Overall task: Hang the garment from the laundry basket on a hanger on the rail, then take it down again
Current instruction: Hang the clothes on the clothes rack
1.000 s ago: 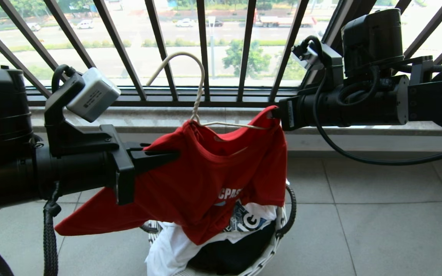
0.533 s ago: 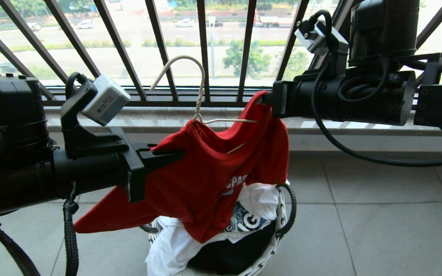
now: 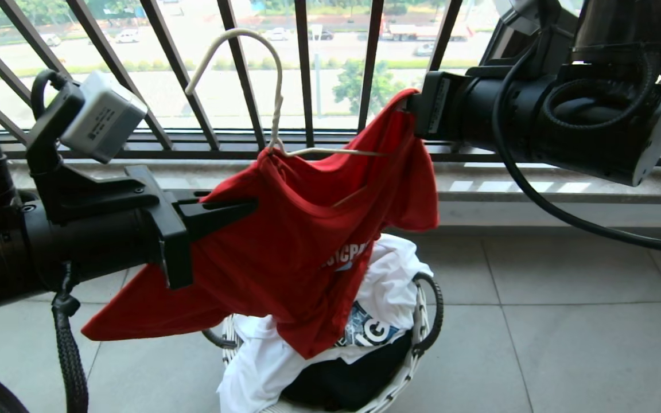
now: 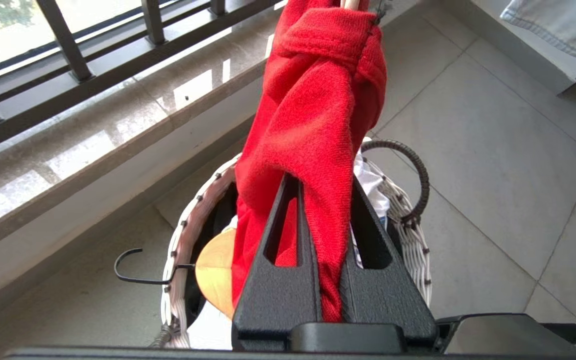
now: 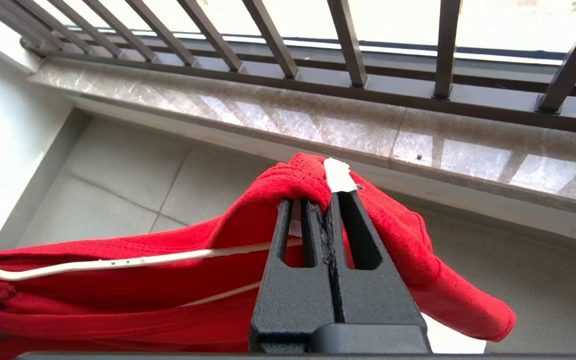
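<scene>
A red T-shirt point(image 3: 307, 241) on a cream wire hanger point(image 3: 276, 115) hangs in the air above the white laundry basket point(image 3: 405, 373). The left pincer point(image 3: 250, 209) clamps one shoulder, and the right pincer point(image 3: 408, 103) clamps the other, in front of a black balustrade point(image 3: 302, 74).

Mostly buried under red cloth: the hanger point(image 3: 276, 123), only hook and two stretches of bare wire showing. Lost in folds: one tip of the left end effector point(image 3: 250, 209) and the tips of the right end effector point(image 3: 408, 103). Cropped by a crease: lettering on the garment point(image 3: 302, 241). Half covered by clothes: the laundry basket point(image 3: 416, 338), cut off at the head view's bottom edge.
</scene>
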Available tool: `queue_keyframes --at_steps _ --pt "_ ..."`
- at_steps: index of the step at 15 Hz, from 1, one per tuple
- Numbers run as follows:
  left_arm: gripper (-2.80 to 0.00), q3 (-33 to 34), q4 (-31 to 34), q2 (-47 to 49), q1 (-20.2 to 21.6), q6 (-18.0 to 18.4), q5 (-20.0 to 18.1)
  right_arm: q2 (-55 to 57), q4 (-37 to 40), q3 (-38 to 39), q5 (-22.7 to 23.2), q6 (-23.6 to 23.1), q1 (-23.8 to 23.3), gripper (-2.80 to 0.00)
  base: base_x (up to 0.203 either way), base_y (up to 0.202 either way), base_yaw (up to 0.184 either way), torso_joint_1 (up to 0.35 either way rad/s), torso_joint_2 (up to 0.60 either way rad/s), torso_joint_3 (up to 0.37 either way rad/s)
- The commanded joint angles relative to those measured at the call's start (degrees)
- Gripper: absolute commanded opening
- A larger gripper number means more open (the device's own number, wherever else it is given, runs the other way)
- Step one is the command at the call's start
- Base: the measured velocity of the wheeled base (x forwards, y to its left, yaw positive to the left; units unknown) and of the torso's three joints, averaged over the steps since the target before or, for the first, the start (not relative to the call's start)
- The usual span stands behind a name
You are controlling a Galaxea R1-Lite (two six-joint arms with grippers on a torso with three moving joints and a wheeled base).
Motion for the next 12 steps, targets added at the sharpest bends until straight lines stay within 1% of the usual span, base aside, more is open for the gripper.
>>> queue_keyframes --at_steps 1,3,7,8,12 --pt "-2.80 -0.7 -0.2 -1.5 0.0 0.7 3.3 -0.2 -3.3 0.9 -1.0 -0.4 0.5 -2.80 0.000 0.000 0.000 0.000 0.00 0.000" --pt "-2.80 -1.3 -0.2 -1.7 0.0 1.0 5.1 -0.3 -3.5 0.5 -2.2 -0.5 0.3 -2.80 0.000 0.000 0.000 0.000 0.00 0.000" --pt "-2.80 -1.3 -0.2 -3.2 0.0 1.1 5.2 0.4 -3.5 0.4 -2.4 -1.9 -1.4 -2.80 0.000 0.000 0.000 0.000 0.00 0.000" --pt "-2.80 -1.3 -0.3 -3.9 0.0 1.2 5.2 1.0 -3.6 0.3 -2.4 -2.9 -1.9 -2.80 0.000 0.000 0.000 0.000 0.00 0.000" --pt "-2.80 -0.9 -0.2 -5.1 -0.1 2.9 6.4 1.6 -5.4 0.5 -2.8 -3.4 -2.0 -2.80 0.000 0.000 0.000 0.000 0.00 0.000"
